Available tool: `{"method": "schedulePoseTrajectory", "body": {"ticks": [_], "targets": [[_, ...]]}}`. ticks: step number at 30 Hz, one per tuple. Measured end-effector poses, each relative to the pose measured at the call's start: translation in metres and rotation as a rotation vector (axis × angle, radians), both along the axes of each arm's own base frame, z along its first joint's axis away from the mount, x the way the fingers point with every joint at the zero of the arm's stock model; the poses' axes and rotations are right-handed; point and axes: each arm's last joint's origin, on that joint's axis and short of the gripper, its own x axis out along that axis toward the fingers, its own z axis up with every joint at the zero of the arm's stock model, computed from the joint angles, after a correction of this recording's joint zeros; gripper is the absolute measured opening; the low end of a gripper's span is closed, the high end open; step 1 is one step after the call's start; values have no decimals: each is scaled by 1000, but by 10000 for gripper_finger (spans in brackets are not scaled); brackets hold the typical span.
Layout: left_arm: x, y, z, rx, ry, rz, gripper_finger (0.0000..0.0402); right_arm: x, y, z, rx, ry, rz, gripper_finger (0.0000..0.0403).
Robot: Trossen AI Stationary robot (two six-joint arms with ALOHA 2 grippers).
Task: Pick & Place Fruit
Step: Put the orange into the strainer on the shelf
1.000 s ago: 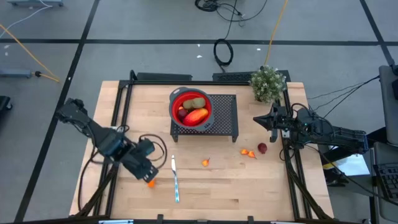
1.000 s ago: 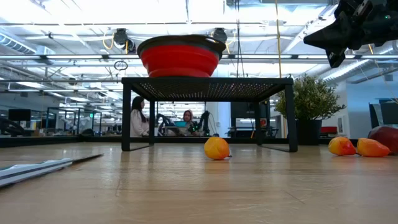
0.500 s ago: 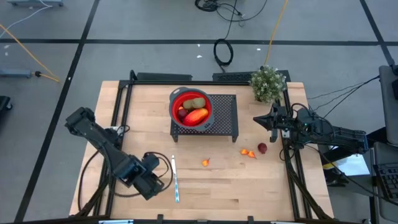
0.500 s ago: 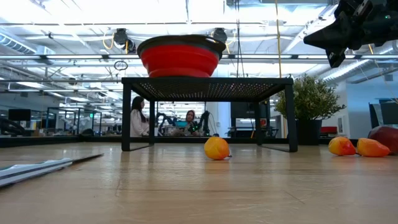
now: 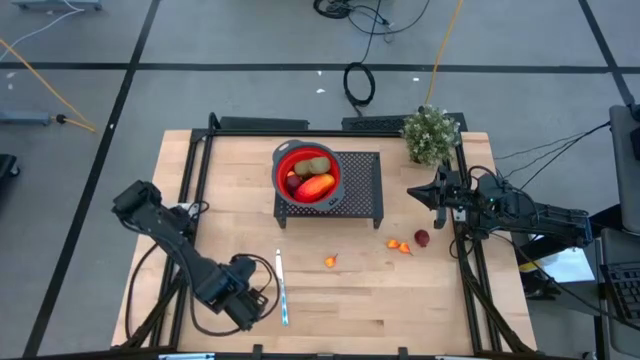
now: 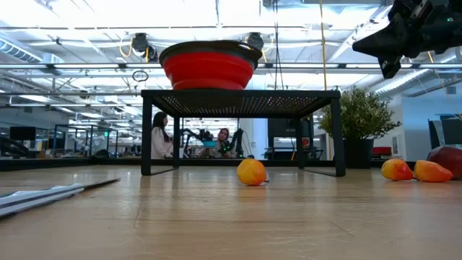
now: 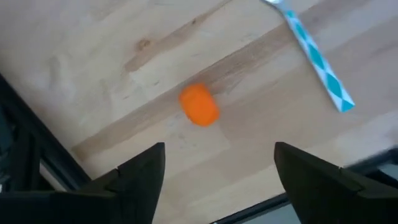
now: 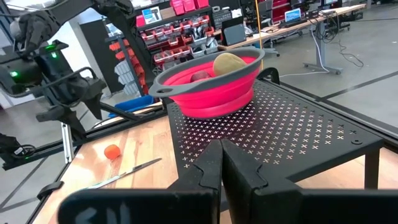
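My left hand (image 7: pixel 214 180) hangs low over the front-left of the tabletop (image 5: pixel 400 300), fingers (image 7: pixel 140 177) spread apart w/ nothing between them. A small orange fruit piece (image 7: pixel 199 104) lies on the wood just ahead of the fingertips, not touched. The knife (image 5: pixel 282 290) lies right beside that hand, blade pointing toward the back. Mid-tabletop I see one orange piece (image 5: pixel 330 261); further right two more orange bits (image 5: pixel 400 246) w/ a dark red fruit (image 5: pixel 422 238) beside them. Behind those, the black mesh stand (image 5: pixel 362 185) carries the red bowl (image 5: pixel 306 176), which holds the red-orange oval fruit (image 5: pixel 316 186) and the kiwi (image 5: pixel 318 166). My right hand (image 5: pixel 412 193) waits raised at the right of the stand, fingers pressed together, empty. Potted plant (image 5: pixel 431 133) at back right corner.
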Motion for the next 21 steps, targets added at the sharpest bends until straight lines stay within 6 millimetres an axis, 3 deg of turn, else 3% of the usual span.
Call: {"method": "schedulePoseTrajectory", "body": {"ticks": [7, 21], "targets": [[-9, 3, -21, 19, 85, 74, 294, 0, 0, 0, 0, 0, 1, 0], [-16, 6, -70, -22, 79, 119, 287, 0, 0, 0, 0, 1, 0, 0]]}}
